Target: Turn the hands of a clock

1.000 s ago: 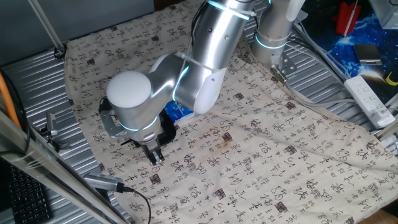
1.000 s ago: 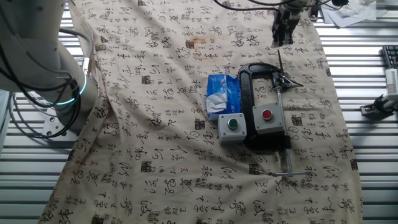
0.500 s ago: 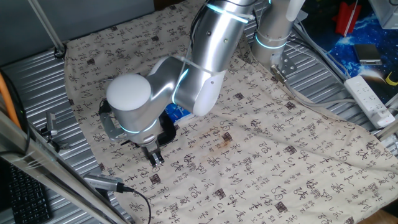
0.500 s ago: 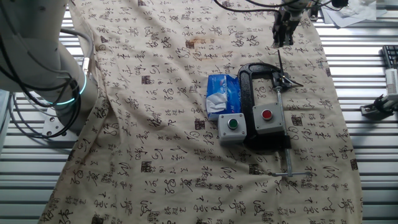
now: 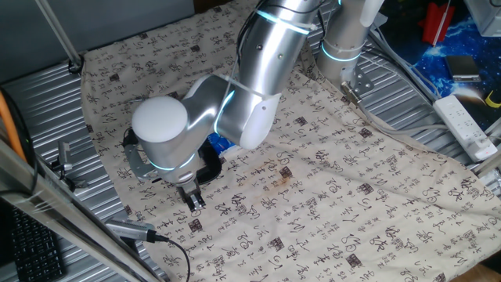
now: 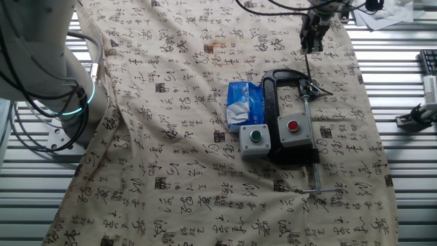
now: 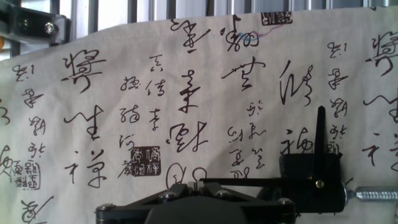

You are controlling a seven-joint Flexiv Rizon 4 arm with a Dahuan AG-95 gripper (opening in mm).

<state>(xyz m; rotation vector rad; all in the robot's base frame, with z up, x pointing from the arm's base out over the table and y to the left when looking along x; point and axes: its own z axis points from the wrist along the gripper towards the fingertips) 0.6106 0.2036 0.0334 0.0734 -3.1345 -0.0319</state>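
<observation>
The clock point(image 7: 311, 186) is a small black body held in the jaw of the black C-clamp point(image 6: 272, 102). Its two thin black hands point(image 7: 320, 140) meet at a hub; one points up the hand view, the other point(image 7: 242, 182) lies level and points left. My gripper point(image 7: 194, 186) is shut and holds nothing, and it sits low over the cloth. Its fingertips are right at the tip of the level hand, left of the clock body. In the other fixed view the gripper point(image 6: 311, 39) is just beyond the clamp's top, by the tip of a long hand point(image 6: 306, 68). In one fixed view the gripper point(image 5: 193, 200) shows and the arm hides the clock.
A blue-and-white carton point(image 6: 244, 102) lies left of the clamp. Two grey boxes stand by the clamp, one with a green button point(image 6: 254, 139) and one with a red button point(image 6: 293, 130). The clamp's silver screw rod point(image 6: 313, 164) runs toward the near edge. A printed cloth point(image 6: 171, 137) covers the table.
The arm has shifted slightly, and the gripper sits a little lower and to the left in one fixed view. The clock and its hands have not visibly moved.
</observation>
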